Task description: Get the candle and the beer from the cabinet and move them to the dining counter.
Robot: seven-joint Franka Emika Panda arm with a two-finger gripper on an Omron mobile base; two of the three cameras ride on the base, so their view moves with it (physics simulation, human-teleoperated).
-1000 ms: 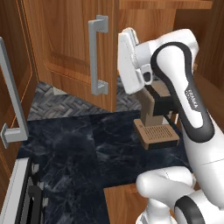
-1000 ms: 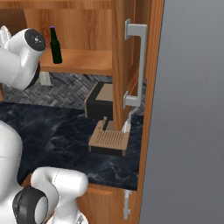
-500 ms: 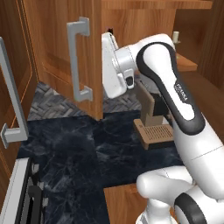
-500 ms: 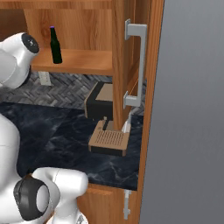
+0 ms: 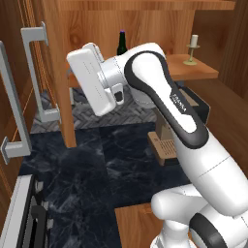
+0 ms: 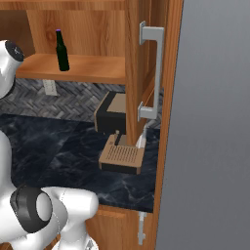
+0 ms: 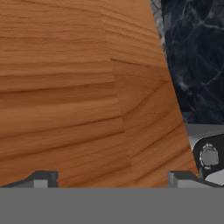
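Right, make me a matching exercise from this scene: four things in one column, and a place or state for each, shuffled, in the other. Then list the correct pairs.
Things:
1. beer
2. candle
3. gripper
4. brown box-shaped appliance

Places or states:
A. open, close against a wooden door panel
B. on the black marble countertop, under the cabinet shelf
C. toward the right end of the cabinet shelf, in a small holder
D. upright near the front of the cabinet shelf, purple cap on

Pairs: 1-D, 2-C, 3-A, 4-B
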